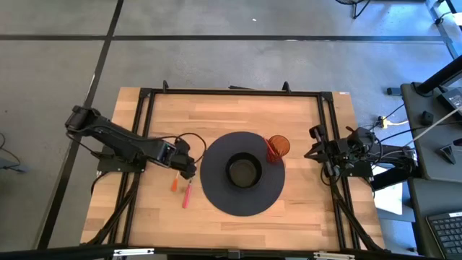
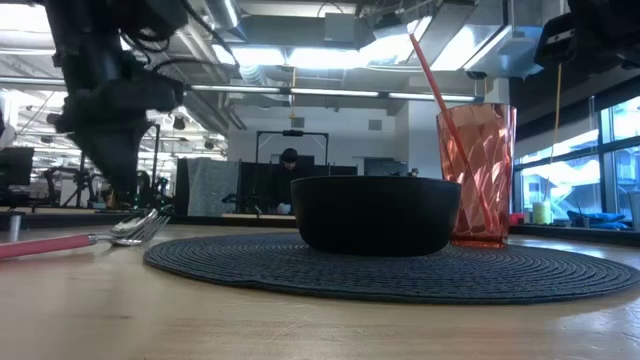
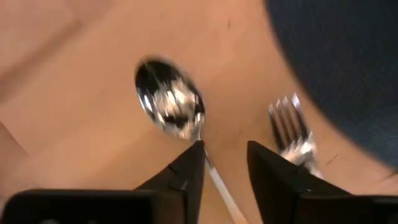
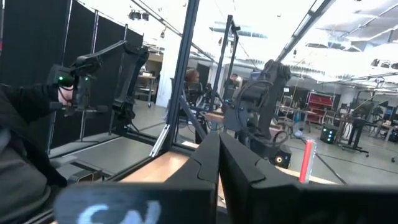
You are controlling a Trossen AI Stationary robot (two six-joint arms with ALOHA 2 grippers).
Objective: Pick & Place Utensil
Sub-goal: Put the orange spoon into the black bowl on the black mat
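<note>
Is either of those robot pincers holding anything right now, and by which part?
Nothing is held. The left pincer is open, above the spoon, not gripping. The right pincer is shut on nothing.

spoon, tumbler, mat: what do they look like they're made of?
Spoon: polished metal, likely steel; its bowl mirrors the lights. The handle looks orange, maybe plastic.
Tumbler: translucent orange-red plastic, probably; faceted walls, with the straw visible through them.
Mat: dark woven cord or vinyl, matte; concentric ribs show in the low view.
</note>
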